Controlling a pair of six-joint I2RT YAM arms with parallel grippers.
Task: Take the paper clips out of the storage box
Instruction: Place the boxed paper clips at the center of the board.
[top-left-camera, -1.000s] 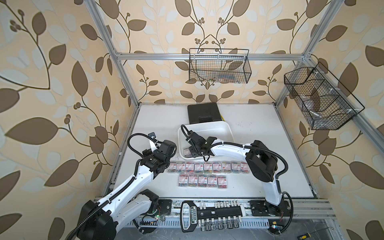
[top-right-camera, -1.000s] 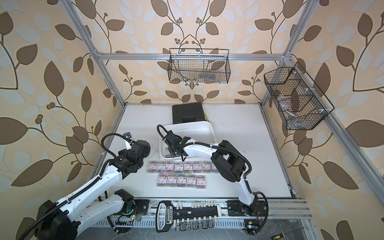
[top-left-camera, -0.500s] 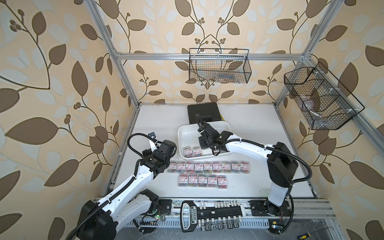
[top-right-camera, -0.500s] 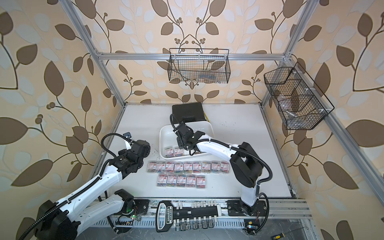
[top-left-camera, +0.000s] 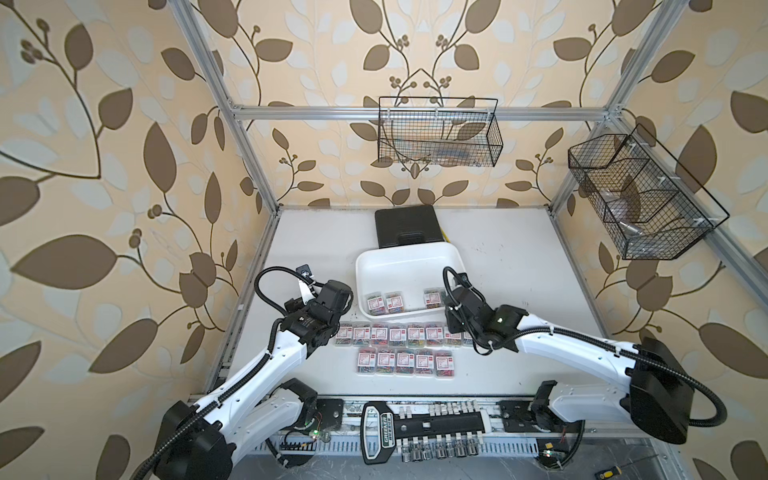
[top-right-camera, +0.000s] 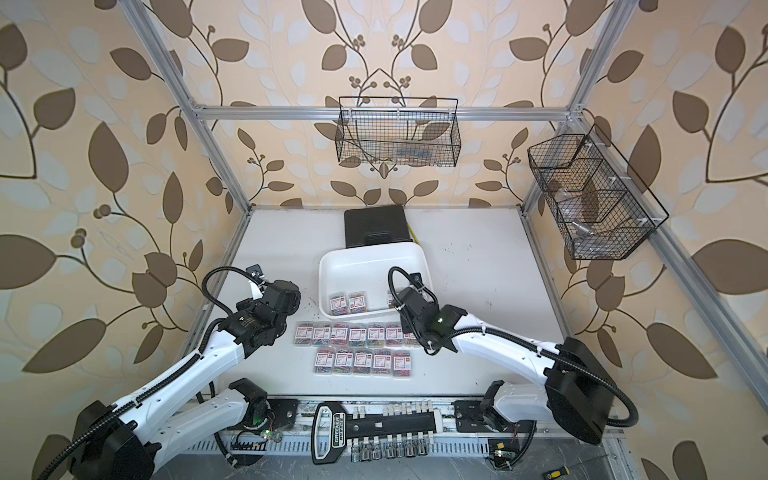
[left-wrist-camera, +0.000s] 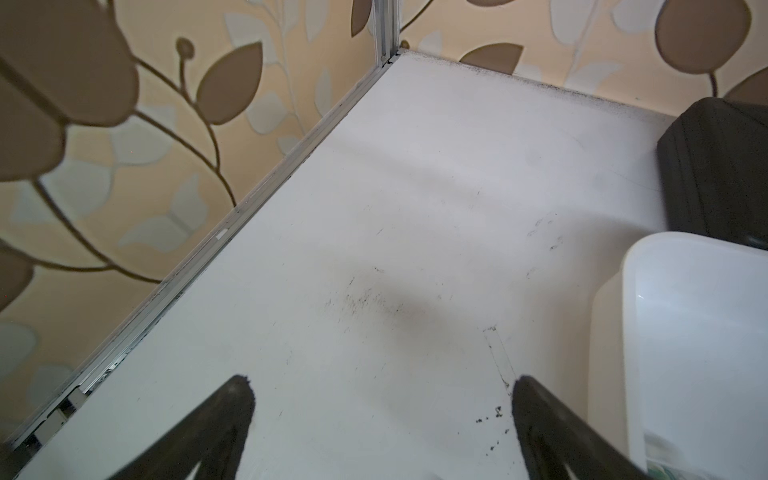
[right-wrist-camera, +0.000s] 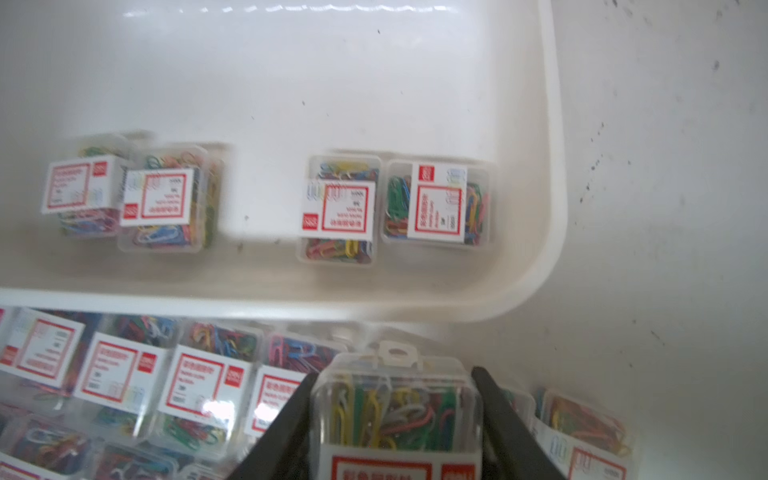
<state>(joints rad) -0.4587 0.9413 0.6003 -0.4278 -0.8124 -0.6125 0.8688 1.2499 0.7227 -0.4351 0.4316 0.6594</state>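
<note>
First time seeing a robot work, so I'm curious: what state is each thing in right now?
Left gripper: open, empty.
Right gripper: shut on one clip box.
Storage box: holds four clip boxes.
Rows outside: clip boxes lying flat, labels up.
Black case: closed.

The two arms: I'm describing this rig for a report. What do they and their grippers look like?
The left arm and right arm have white links, black joints and black ribbed cables. A green light glows near the right wrist. Their fingers are slim, black, tapering.
</note>
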